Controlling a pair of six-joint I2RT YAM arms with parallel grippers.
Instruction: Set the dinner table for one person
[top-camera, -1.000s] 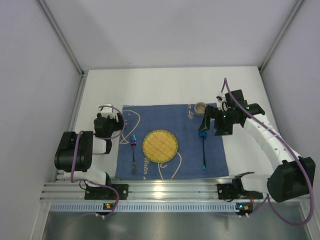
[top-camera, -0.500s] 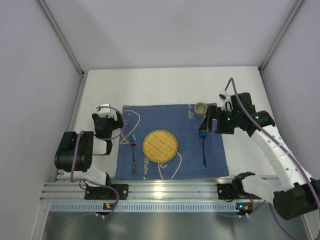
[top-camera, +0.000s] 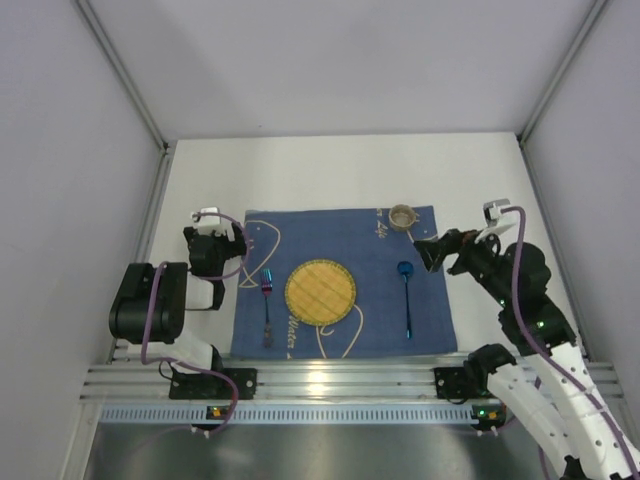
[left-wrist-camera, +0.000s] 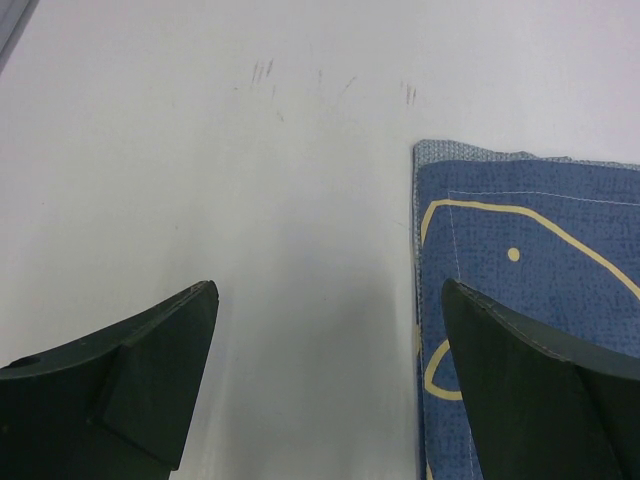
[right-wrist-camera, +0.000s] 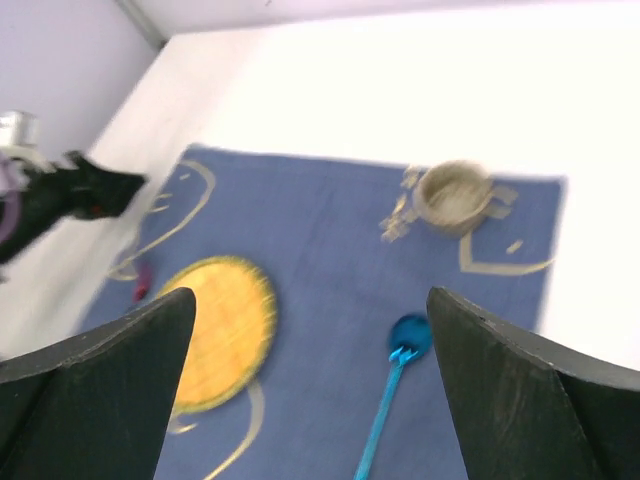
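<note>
Right wrist view shows you, beneath the wide-apart right gripper (right-wrist-camera: 310, 295), a round yellow plate (right-wrist-camera: 215, 330), a glossy blue spoon (right-wrist-camera: 392, 395) and a small cup (right-wrist-camera: 452, 195). Left wrist view shows instead the matte white dinner table (left-wrist-camera: 200, 150) under the spread left gripper (left-wrist-camera: 330, 290), with a woven placemat (left-wrist-camera: 540, 230) corner by its right finger.

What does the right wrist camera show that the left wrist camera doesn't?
Only the right wrist view shows the yellow round plate, the blue spoon and the small beige cup, all on the dark blue placemat. Only the left wrist view shows faint scratch marks beyond the placemat's corner. Both show the placemat, the white dinner table, and an open, empty pincer: the right pincer and the left pincer.
</note>
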